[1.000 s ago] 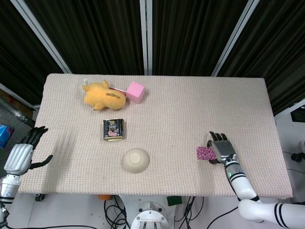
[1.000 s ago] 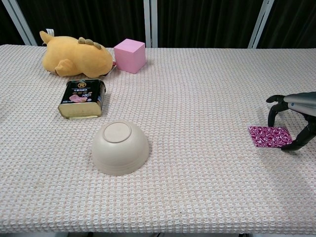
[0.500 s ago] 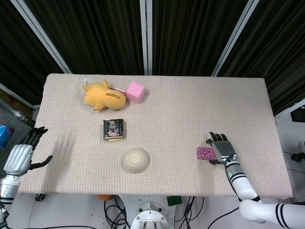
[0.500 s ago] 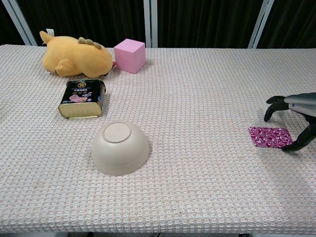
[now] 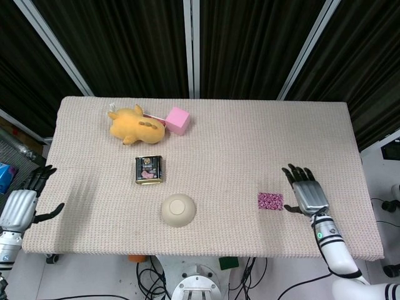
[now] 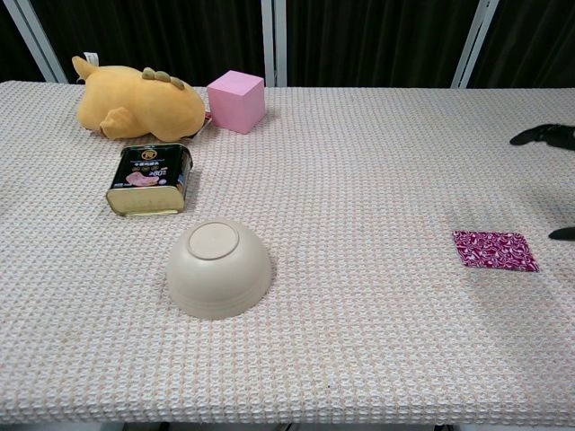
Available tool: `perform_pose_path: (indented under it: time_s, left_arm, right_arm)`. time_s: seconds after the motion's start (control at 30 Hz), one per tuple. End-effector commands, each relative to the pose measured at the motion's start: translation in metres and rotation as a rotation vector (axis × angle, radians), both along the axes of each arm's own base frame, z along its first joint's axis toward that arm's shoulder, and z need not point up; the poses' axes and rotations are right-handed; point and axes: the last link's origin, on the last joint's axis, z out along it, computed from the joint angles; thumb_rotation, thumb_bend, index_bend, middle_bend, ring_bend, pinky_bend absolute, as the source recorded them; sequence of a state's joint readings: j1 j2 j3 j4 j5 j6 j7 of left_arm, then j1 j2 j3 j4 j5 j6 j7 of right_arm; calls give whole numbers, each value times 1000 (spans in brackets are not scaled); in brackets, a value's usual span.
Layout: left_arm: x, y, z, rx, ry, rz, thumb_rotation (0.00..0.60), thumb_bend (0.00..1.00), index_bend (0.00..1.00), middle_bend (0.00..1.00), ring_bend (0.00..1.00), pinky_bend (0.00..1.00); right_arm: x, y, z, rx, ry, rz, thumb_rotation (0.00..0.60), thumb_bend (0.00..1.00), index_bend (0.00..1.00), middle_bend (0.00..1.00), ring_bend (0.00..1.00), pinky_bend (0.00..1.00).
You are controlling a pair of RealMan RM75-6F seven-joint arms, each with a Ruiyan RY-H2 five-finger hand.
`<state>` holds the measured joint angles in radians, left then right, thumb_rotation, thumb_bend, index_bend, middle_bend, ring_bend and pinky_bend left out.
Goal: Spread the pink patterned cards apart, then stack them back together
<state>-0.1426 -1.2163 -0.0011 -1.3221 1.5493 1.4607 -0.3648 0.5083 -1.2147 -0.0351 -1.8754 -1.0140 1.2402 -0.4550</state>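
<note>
The pink patterned cards (image 5: 270,201) (image 6: 494,250) lie flat in one neat stack near the table's front right. My right hand (image 5: 308,192) hovers just to the right of them, fingers spread and holding nothing; only its fingertips (image 6: 543,135) show at the chest view's right edge. Beyond the table's front left edge, my left hand (image 5: 20,203) is open and empty.
An upturned beige bowl (image 5: 179,209) (image 6: 217,268) sits front centre. A dark tin (image 5: 149,169) (image 6: 151,179) lies behind it to the left. A yellow plush toy (image 5: 134,124) (image 6: 137,106) and a pink cube (image 5: 178,120) (image 6: 236,101) are at the back left.
My right hand has lifted off the cards and drawn away to the right, leaving the stack uncovered. My left hand has slid slightly further left.
</note>
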Motion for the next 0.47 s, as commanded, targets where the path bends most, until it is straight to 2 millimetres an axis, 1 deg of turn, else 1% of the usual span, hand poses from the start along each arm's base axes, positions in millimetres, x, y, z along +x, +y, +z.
perform_pose_path:
  time_s: [0.03,0.07,0.1,0.2,0.33,0.4,0.47]
  left_arm:
    - [0,-2,1,12,4,7,504,234,96,49,31,197]
    - [1,-4,1,18,11,8,488,233,96,49,31,197]
    - [1,-6,1,29,32,9,442,230,96,49,30,197]
    - [3,-13,0,55,83,13,347,201,96,49,22,194]
    - [6,-21,0,72,94,25,299,190,96,49,22,193]
    - [6,-25,0,84,123,28,291,190,96,49,22,193]
    - [7,-28,-1,84,146,27,292,190,96,49,22,192]
  right_arm:
    - [-33,42,46,-252,-31,63,600,375,0,0,0,0]
    - [-41,50,51,-286,-30,63,600,364,0,0,0,0]
    - [-53,59,55,-317,-15,59,600,362,0,0,0,0]
    - [-78,79,57,-349,20,30,600,381,0,0,0,0]
    - [-99,93,58,-374,19,-5,600,383,0,0,0,0]
    - [-107,95,57,-378,3,-24,600,384,0,0,0,0]
    - [-109,96,57,-379,-4,-23,600,386,0,0,0,0]
